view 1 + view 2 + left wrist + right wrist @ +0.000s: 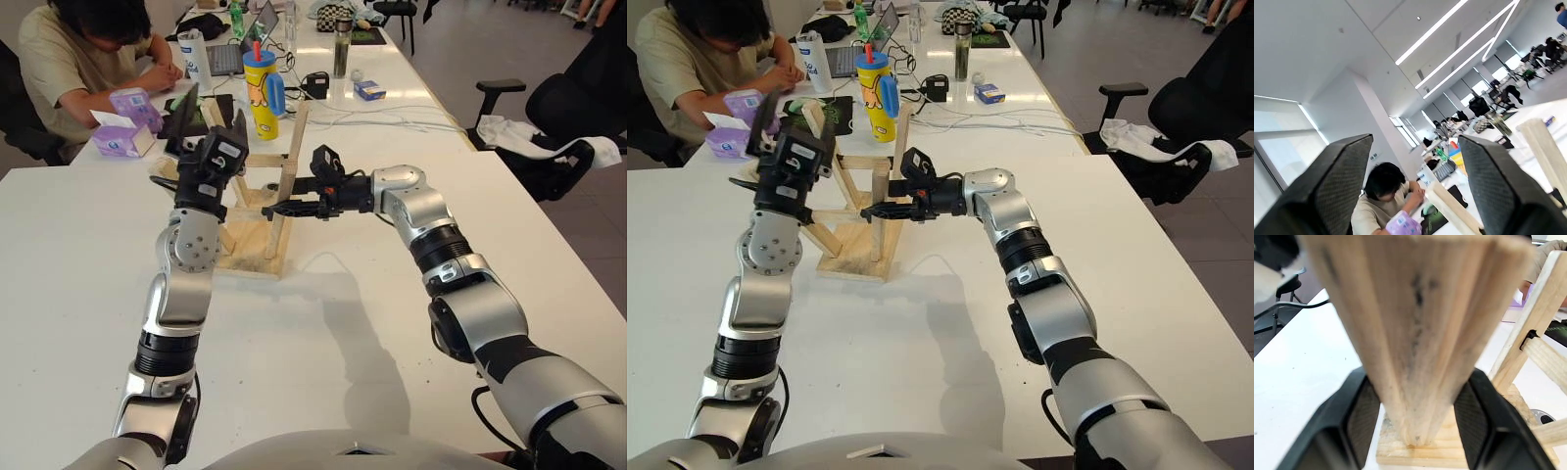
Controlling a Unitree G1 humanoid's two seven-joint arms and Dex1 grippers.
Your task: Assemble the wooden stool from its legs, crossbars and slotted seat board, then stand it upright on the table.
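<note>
Right claw (278,210) clamps the upturned stool's leg (291,157); left claw (214,121) stands open beside it.

- Bare table (333,323) from stool (250,257) to the near and right edges: open passage.
- Far side blocked: yellow cup (262,93), tissue boxes (122,142), cables (392,119).
- Upturned legs (294,147) fence the room above it.

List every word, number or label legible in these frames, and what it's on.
None can be read.
Purple tissue packs: print too small.
Yellow cup: lettering blurred.
Small blue box: too small.
Stool leg in the right gripper: bare wood, no text.
</note>
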